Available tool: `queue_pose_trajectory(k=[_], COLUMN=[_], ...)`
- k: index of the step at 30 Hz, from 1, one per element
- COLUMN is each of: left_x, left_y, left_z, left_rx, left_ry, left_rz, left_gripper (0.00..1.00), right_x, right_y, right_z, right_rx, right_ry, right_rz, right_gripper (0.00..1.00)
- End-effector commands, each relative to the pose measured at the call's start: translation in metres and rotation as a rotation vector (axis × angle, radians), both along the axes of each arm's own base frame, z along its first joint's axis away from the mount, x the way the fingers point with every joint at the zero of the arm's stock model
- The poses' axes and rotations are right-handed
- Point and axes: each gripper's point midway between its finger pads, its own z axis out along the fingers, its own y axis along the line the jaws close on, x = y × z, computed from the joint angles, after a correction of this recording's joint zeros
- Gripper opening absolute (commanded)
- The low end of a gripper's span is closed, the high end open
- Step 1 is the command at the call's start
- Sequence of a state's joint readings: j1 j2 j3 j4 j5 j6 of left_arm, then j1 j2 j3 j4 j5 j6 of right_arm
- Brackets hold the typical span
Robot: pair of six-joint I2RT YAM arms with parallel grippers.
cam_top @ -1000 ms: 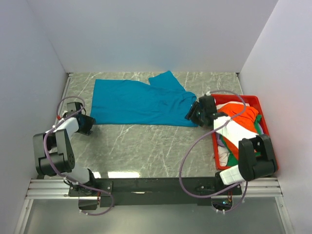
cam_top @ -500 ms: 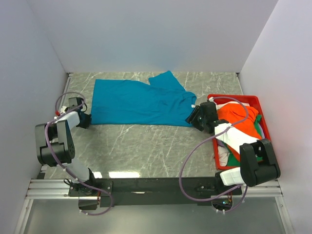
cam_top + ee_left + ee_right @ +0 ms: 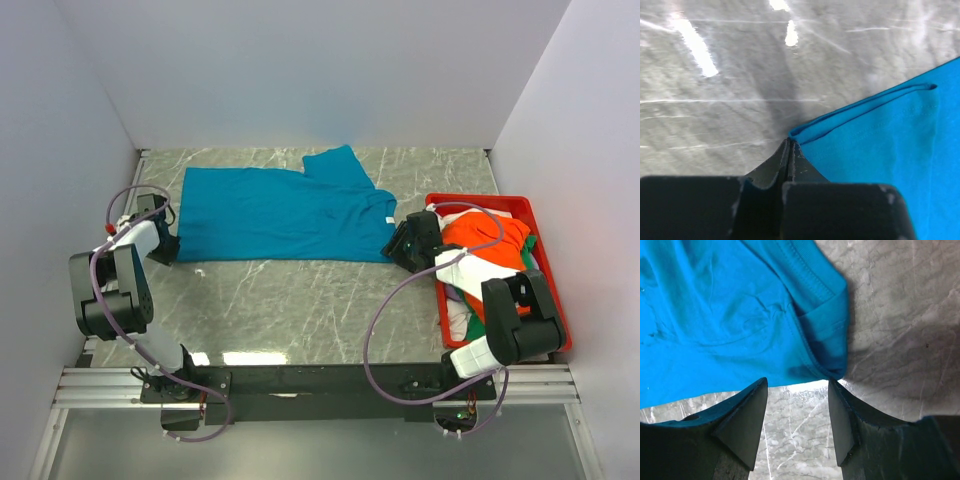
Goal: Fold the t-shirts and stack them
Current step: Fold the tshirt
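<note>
A teal-blue t-shirt [image 3: 280, 215] lies spread flat across the back of the marble table. My left gripper [image 3: 172, 252] is shut on its near-left corner; in the left wrist view the fingertips [image 3: 790, 142] pinch the folded hem [image 3: 860, 107]. My right gripper [image 3: 398, 243] stands open at the shirt's near-right corner. In the right wrist view its fingers straddle bare table [image 3: 797, 382], and the teal cloth [image 3: 730, 305] lies just beyond the tips. Orange [image 3: 490, 240], white [image 3: 475, 270] and green [image 3: 478, 328] shirts lie heaped in the bin.
A red plastic bin [image 3: 480, 199] stands at the right edge of the table, under the right arm. White walls close in the left, back and right sides. Bare marble [image 3: 290, 310] stretches between the teal shirt and the arm bases.
My left gripper has closed on the shirt's near-left corner and drawn it slightly left. The right gripper has come down at the shirt's near-right corner, still open.
</note>
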State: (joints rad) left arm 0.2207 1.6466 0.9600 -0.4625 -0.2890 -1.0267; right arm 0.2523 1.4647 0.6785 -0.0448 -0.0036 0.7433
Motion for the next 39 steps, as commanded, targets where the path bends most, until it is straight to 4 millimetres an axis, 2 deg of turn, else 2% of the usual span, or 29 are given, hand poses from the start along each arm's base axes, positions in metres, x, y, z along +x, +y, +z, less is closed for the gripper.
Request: queue_pose_trajectory(k=[1, 8, 13, 14, 15, 17, 19, 20, 25, 28, 33, 37, 38, 39], left_x=[-0.003, -0.003, -0.003, -0.004, -0.005, -0.006, -0.008, -0.009, -0.026, -0.042, -0.066, -0.077, -0.08, -0.081], left_y=[0.012, 0.011, 0.01, 0.011, 0.011, 0.014, 0.017, 0.019, 0.025, 0.029, 0.034, 0.034, 0.032, 0.032], left_z=[0.016, 0.02, 0.021, 0.022, 0.023, 0.027, 0.033, 0.034, 0.036, 0.04, 0.036, 0.035, 0.032, 0.032], left_rx=[0.049, 0.047, 0.046, 0.045, 0.048, 0.057, 0.071, 0.075, 0.086, 0.093, 0.087, 0.077, 0.07, 0.068], left_ry=[0.003, -0.004, -0.007, -0.007, -0.001, -0.006, -0.011, -0.008, 0.015, 0.021, 0.04, 0.034, 0.036, 0.034], left_rz=[0.002, -0.009, -0.013, -0.015, -0.02, -0.016, -0.017, -0.015, -0.002, 0.02, 0.049, 0.064, 0.06, 0.061], left_gripper=[0.01, 0.01, 0.01, 0.01, 0.01, 0.01, 0.01, 0.01, 0.01, 0.01, 0.01, 0.01, 0.02, 0.04], right_x=[0.004, 0.0, 0.007, 0.012, 0.013, 0.017, 0.012, 0.01, -0.018, -0.039, -0.071, -0.092, -0.097, -0.101], right_y=[-0.003, 0.0, 0.005, 0.006, 0.003, 0.002, -0.001, -0.002, -0.008, -0.008, -0.01, -0.006, -0.005, -0.001], right_z=[-0.002, -0.017, -0.023, -0.021, -0.02, -0.01, 0.002, 0.007, 0.029, 0.036, 0.045, 0.048, 0.047, 0.048], right_rx=[-0.006, -0.021, -0.041, -0.042, -0.055, -0.064, -0.07, -0.07, -0.035, 0.001, 0.066, 0.128, 0.141, 0.162], right_ry=[-0.022, 0.021, 0.033, 0.025, 0.026, 0.009, -0.008, -0.017, -0.053, -0.06, -0.084, -0.094, -0.086, -0.088], right_rz=[-0.024, -0.015, -0.014, -0.016, -0.02, -0.026, -0.031, -0.033, -0.038, -0.032, -0.039, -0.02, -0.017, -0.002], right_gripper=[0.58, 0.57, 0.52, 0.48, 0.34, 0.13, 0.02, 0.0, 0.0, 0.0, 0.0, 0.0, 0.02, 0.1])
